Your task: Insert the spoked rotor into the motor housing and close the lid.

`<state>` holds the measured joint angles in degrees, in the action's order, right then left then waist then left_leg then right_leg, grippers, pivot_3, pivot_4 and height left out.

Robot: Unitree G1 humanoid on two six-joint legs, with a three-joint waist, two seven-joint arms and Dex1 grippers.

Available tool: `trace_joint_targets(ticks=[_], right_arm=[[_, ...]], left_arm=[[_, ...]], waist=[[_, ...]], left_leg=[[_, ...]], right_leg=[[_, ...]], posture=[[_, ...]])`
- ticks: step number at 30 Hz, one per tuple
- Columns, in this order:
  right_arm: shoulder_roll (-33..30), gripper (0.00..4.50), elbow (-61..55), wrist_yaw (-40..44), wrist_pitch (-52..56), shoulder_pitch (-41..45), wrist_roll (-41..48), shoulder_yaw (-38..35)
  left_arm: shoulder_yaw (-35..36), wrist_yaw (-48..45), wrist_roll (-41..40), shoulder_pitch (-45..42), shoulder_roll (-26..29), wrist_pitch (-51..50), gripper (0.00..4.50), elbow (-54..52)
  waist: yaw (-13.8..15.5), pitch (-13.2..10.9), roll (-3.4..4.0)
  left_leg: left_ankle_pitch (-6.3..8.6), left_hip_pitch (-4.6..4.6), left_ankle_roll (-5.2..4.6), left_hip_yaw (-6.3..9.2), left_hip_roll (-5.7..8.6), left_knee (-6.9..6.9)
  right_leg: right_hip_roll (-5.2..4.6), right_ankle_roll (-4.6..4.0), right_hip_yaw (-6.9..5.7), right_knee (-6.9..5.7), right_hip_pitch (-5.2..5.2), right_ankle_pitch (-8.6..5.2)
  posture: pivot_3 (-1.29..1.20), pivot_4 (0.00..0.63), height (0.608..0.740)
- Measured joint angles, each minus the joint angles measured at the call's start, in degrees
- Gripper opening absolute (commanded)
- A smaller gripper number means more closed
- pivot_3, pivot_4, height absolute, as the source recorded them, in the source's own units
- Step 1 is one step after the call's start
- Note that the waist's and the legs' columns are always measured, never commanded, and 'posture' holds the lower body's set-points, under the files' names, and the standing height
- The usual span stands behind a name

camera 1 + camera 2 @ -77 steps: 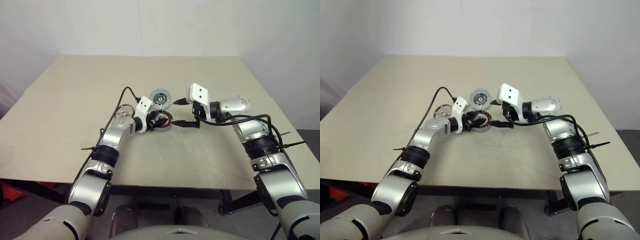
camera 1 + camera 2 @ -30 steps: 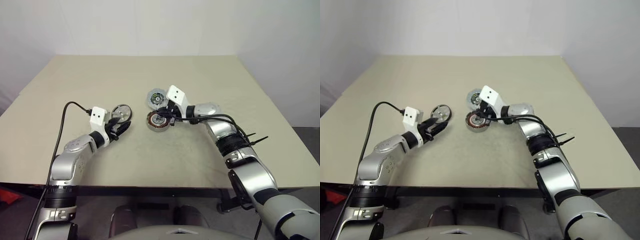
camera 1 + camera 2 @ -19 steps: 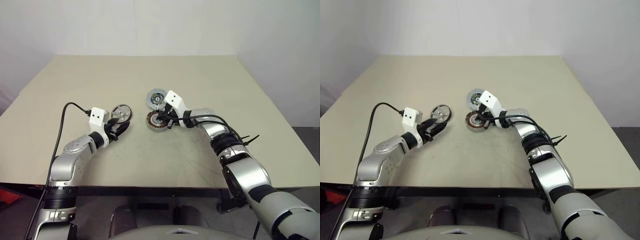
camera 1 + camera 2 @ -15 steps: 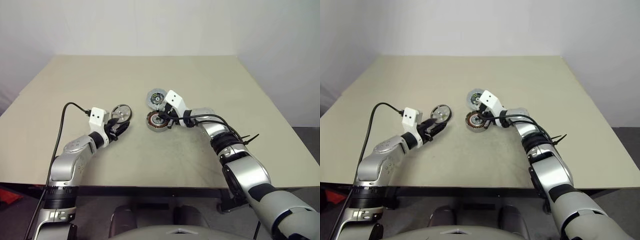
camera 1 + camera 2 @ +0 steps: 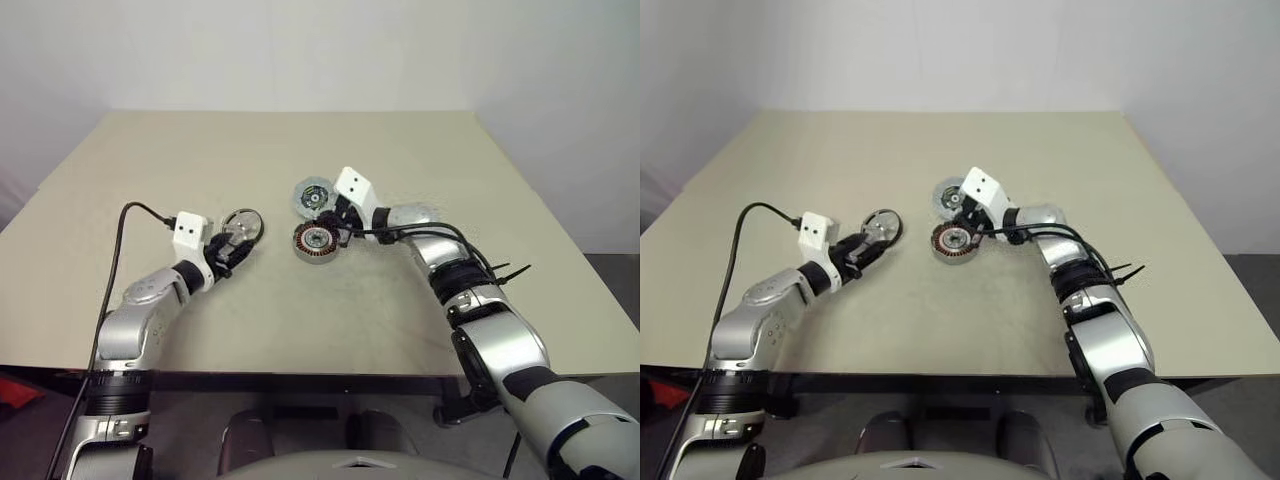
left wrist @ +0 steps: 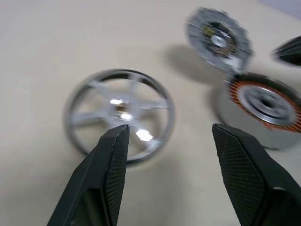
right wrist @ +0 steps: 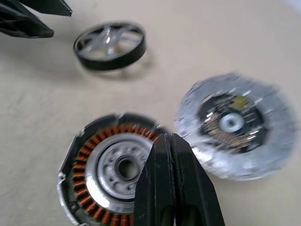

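Head views first: spoked rotor (image 5: 241,225) lies flat on the table (image 5: 150,170), left of centre, with the left hand (image 5: 228,257) just beside its near-left edge. To its right, well apart from it, sits the motor housing (image 5: 317,240), copper coils facing up and nothing seated in it. The lid (image 5: 313,195) lies swung open at the housing's far edge. The right hand (image 5: 337,236) sits at the housing's right side, though from up here I cannot tell whether it touches.

Left wrist view: the left hand's two black fingers (image 6: 110,165) stand well apart and hold nothing, with the rotor beyond them. Its rim looks like a thin dark band around open spokes and a small hub. I judge it light, rigid and rather slick, so it could skid on the table if nudged. The best hold is probably across the rim, one finger outside and one through a gap between spokes, keeping the wheel level for the drop over the housing's hub.

Right wrist view: the right hand's fingers (image 7: 171,188) are pressed together with nothing between them, their tip hovering by the housing's far-right edge. The housing (image 7: 113,169) looks dense and unlikely to shift. The lid (image 7: 233,132) looks stiff, and its exposed inner parts seem better left untouched.
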<state>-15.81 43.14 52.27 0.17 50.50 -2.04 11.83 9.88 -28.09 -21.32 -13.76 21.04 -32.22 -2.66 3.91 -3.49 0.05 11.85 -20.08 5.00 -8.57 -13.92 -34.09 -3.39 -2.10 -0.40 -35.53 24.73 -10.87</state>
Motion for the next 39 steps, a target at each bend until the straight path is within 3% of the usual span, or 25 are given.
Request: trace_joint_targets(ticks=[19, 39], right_arm=[[-0.97, 0.02, -3.01, -0.86, 2.52, -0.09, 0.15, -0.77], [-1.27, 0.02, -3.16, -1.92, 2.91, -0.09, 0.3, -1.99]], left_arm=[[2.24, 5.26, -0.02, -10.06, -3.22, -0.32, 3.01, 17.88], [8.09, 8.1, -6.63, -6.71, -5.93, -6.95, 3.01, 13.89]], waist=[[0.08, 0.0, -0.01], [0.05, -0.02, -0.03]], left_leg=[[-0.04, -0.01, 0.06, 0.01, 0.02, -0.02], [-0.03, 0.0, 0.04, 0.01, 0.02, -0.03]], right_leg=[[-0.02, 0.0, 0.01, -0.02, 0.0, 0.0], [-0.02, 0.0, 0.0, -0.01, -0.02, 0.0]], posture=[[0.0, 0.0, 0.74], [0.0, 0.0, 0.74]])
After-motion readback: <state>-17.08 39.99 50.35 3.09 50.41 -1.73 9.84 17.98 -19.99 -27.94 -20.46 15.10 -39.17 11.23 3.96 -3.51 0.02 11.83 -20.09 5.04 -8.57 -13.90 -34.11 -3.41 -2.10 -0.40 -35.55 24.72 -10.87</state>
